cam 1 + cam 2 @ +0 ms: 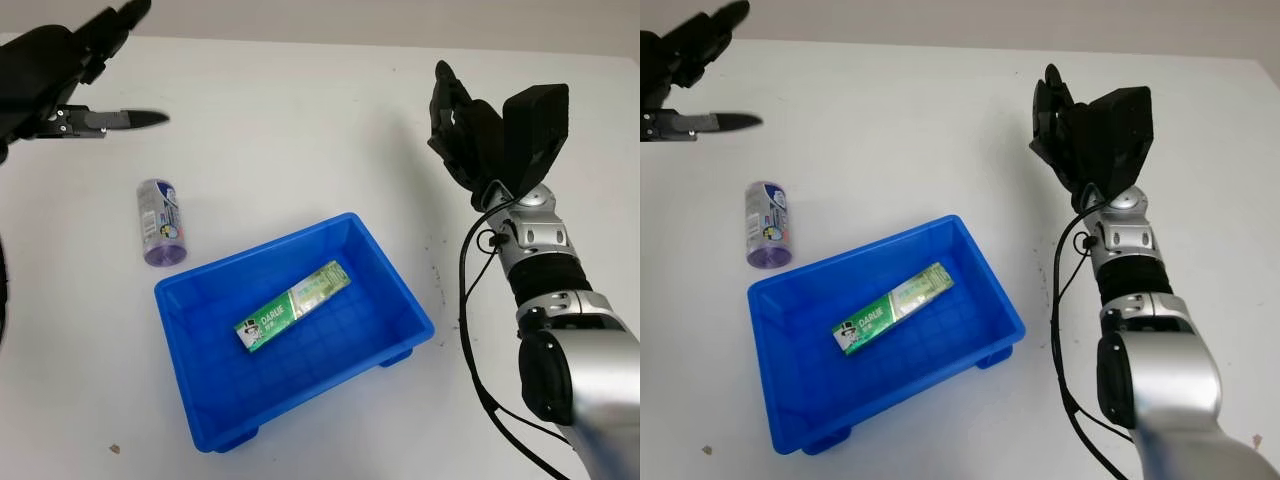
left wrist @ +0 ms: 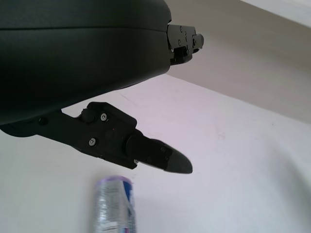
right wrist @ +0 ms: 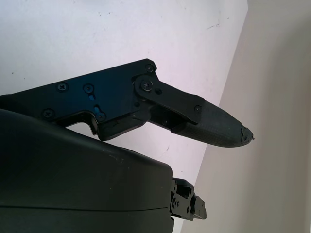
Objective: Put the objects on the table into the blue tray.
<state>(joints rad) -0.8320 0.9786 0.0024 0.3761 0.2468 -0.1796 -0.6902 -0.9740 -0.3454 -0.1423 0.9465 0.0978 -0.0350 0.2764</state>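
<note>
Left eye view shows a white counter (image 1: 300, 120) with the blue tray (image 1: 400, 290) near its front middle. A green toothpaste box (image 1: 292, 305) already lies inside the tray, its long axis running diagonally. One object is still out: a purple-and-silver can (image 1: 160, 222) lying on its side just beyond the tray's far-left corner, apart from the rim, its long axis pointing roughly away from the robot. The left hand (image 1: 75, 85) hovers at the far left, open and holding nothing, above and beyond the can; the can lies toward the robot from its fingers (image 1: 140, 118). The right hand (image 1: 470, 125) is raised on the far right, also open, with the tray between it and the can, so the left hand is judged the nearer one for the pickup.

Right eye view gives the same layout from slightly aside and adds little, except that the gap between the can and the tray wall reads more plainly.

Left wrist view looks past the hand's black shell and one outstretched finger to the can's end on the counter below, so the can sits under the finger line, not yet between the fingers.

Right wrist view shows that hand's shell and a straight finger over bare counter.
</note>
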